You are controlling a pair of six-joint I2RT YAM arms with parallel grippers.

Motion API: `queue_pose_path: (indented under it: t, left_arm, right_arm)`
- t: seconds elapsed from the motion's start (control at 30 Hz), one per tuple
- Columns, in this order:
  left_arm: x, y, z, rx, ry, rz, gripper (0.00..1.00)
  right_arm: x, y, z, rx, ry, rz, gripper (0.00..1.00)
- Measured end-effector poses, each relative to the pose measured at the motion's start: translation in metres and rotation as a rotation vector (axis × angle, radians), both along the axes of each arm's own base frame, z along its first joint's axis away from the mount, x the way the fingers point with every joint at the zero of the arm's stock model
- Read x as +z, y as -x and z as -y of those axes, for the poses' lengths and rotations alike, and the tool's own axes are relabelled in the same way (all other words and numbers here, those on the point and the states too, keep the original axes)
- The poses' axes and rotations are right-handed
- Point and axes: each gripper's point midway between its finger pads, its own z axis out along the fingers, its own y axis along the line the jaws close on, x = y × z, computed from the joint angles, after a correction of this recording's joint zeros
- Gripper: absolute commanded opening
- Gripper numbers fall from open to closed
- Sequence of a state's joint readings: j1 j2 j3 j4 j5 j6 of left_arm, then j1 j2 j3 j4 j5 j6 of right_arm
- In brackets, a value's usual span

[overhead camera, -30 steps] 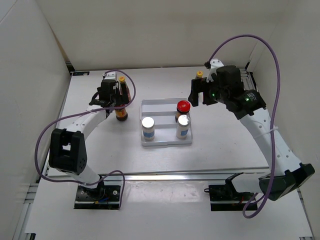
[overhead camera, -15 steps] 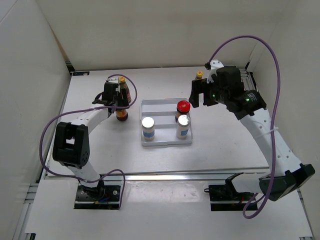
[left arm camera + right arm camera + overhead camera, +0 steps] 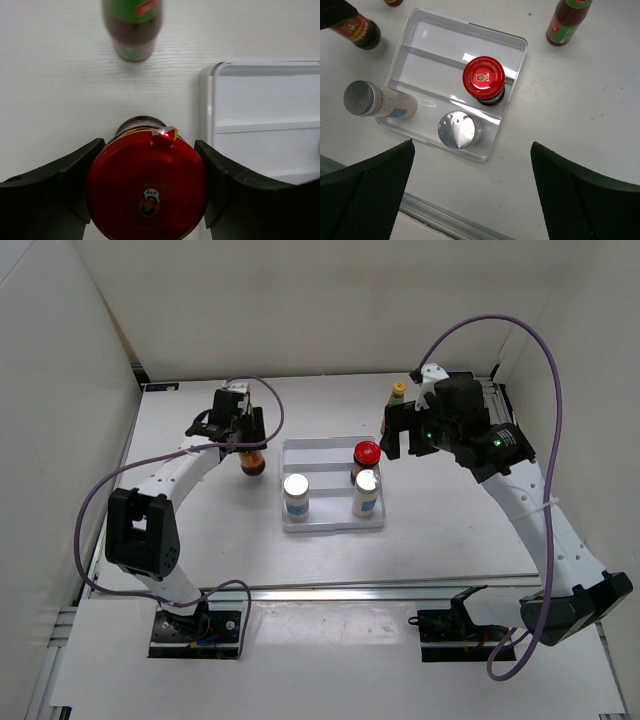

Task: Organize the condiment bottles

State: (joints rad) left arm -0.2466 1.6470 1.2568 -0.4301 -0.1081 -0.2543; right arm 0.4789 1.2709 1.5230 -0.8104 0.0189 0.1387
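Left wrist view: the left gripper (image 3: 245, 436) pinches a red-lidded jar (image 3: 147, 182) just beside the white tray (image 3: 210, 100), probably bound for the second jar (image 3: 483, 77) inside; the right gripper (image 3: 396, 434) hovers spread.

three pairs and a single
two white silver-topped shakers (image 3: 380, 101) (image 3: 459, 130), two squat red-lidded jars (image 3: 484, 79) (image 3: 147, 185) and two slim green-necked bottles (image 3: 567, 20) (image 3: 132, 25) make six in all; with them there is one white ridged tray (image 3: 445, 42).
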Motion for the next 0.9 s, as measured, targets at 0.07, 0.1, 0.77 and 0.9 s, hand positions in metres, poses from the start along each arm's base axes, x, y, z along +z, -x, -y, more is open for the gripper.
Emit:
queue_pose_path:
  t: [0.07,0.1,0.77,0.9]
  left_arm:
    - [0.016,-0.003,0.018,-0.043,0.015,0.030,0.11]
    - [0.025,-0.004,0.029,-0.072,0.030,0.049,0.11]
    - [0.027,0.001,0.122,-0.342,0.118,0.070,0.11]
    - [0.013,0.006,0.131,-0.363,0.123,0.055,0.11]
  right_arm:
    - [-0.001,0.001,0.001,-0.001,0.000,-0.001,1.00]
    - [-0.002,0.003,0.001,-0.002,-0.002,-0.003,1.00]
    - [-0.008,0.012,0.007,-0.010,0.003,-0.019,1.00]
    - [-0.009,0.013,0.008,-0.014,0.006,-0.017,1.00]
